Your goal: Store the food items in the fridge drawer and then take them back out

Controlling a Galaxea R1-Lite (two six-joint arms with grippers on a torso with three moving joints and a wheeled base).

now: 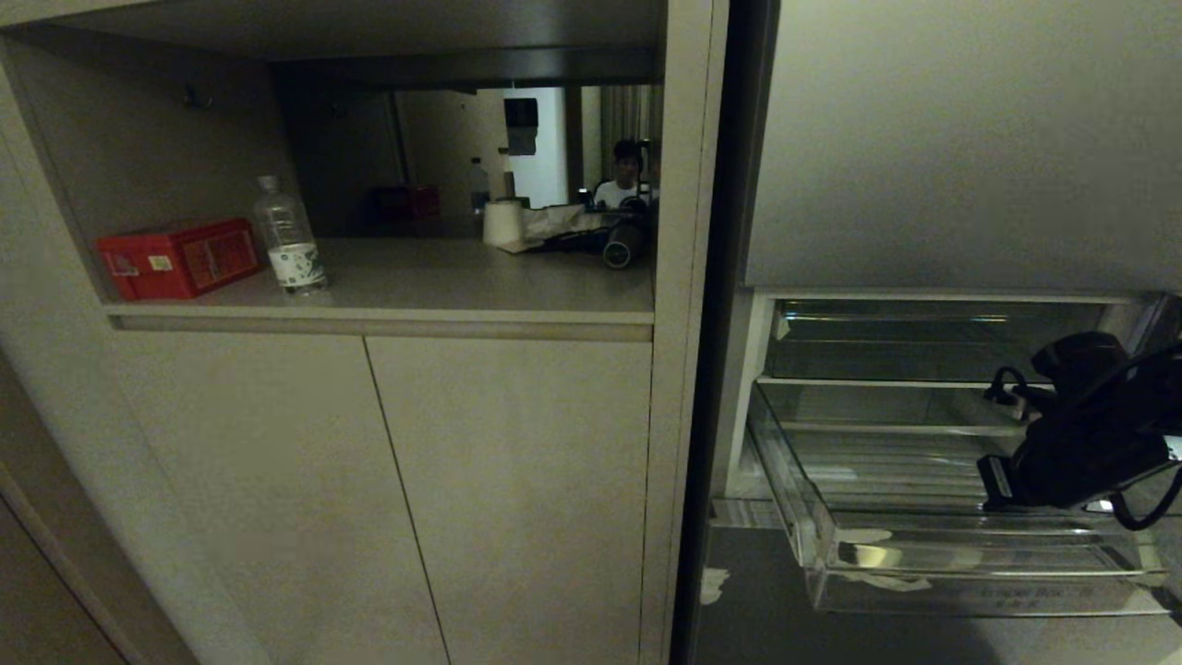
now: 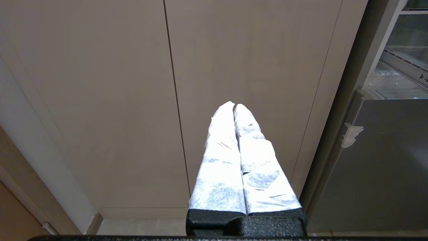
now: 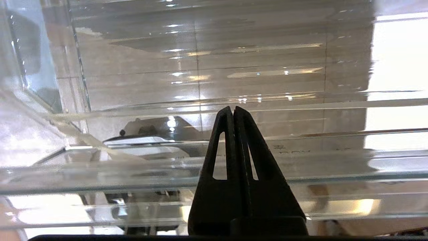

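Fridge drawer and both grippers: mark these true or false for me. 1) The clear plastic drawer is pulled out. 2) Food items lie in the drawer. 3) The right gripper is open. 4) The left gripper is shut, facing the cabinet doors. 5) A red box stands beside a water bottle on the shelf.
1) True: the clear plastic fridge drawer is pulled out.
2) False: no food shows on its ribbed floor.
3) False: the black right gripper is shut, empty, over the drawer.
4) True: the white-wrapped left gripper is shut before the beige cabinet doors.
5) True: red box, clear water bottle.
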